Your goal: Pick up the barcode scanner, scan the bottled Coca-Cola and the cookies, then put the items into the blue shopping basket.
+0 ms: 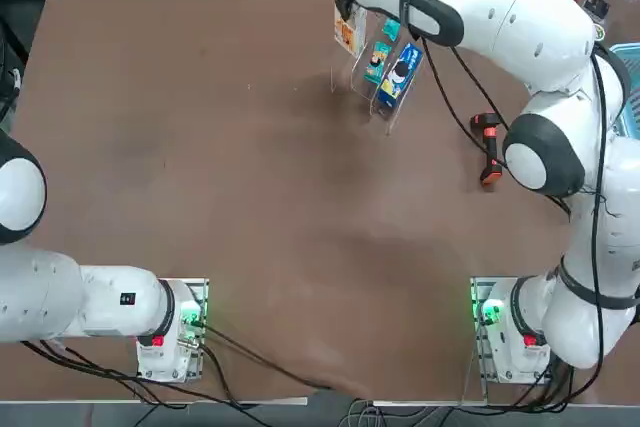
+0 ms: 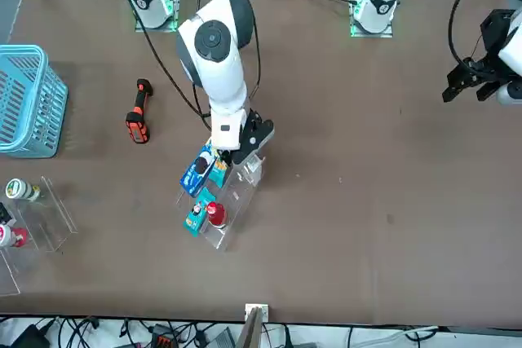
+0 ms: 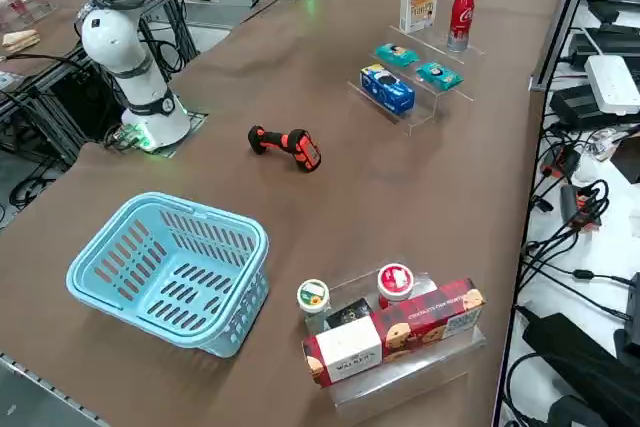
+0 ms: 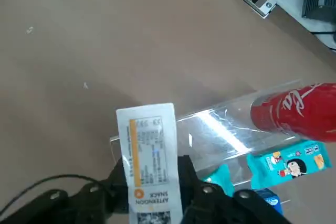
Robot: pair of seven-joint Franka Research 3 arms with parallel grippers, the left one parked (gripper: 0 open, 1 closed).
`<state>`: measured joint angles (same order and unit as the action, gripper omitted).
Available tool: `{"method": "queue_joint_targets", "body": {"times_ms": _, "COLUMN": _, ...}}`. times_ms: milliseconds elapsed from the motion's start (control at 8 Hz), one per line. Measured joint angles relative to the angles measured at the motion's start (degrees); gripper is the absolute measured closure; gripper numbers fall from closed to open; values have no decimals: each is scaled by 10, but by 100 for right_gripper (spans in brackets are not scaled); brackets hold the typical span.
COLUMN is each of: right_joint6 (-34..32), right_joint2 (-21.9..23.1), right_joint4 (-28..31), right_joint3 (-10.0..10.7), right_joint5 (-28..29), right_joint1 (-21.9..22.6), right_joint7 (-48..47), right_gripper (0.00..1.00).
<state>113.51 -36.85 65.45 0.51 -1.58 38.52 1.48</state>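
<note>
Cookie box [image 4: 151, 156]: between my right fingers [image 4: 189, 184].
Grip: partly closed, touching both sides of the box.
Coca-Cola bottle [image 4: 299, 111]: near my fingers, upright.
Barcode scanner [image 3: 285, 143]: on the table [image 3: 330, 217], well apart from them.
Blue basket [image 3: 238, 322]: farther off.

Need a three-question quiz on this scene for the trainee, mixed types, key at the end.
1. The right hand is at the clear rack. What is between its fingers?
A) a teal packet
B) the white box with yellow-orange print
C) a dark blue packet

2. True or false: the red Coca-Cola bottle stands outside the blue basket.

3. Fill in: the barcode scanner lies directly on the ____.

Key: 1 B; 2 true; 3 table.
</note>
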Motion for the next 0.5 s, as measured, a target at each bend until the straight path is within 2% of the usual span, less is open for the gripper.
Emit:
{"method": "queue_joint_targets", "body": {"times_ms": 250, "right_joint6": -41, "right_joint2": 8, "right_joint4": -13, "right_joint3": 0, "right_joint5": 10, "right_joint1": -1, "right_joint7": 0, "right_gripper": 64}}
{"method": "queue_joint_targets", "body": {"times_ms": 500, "right_joint6": -104, "right_joint2": 47, "right_joint4": -25, "right_joint3": 0, "right_joint5": 47, "right_joint1": -1, "right_joint7": -5, "right_gripper": 64}}
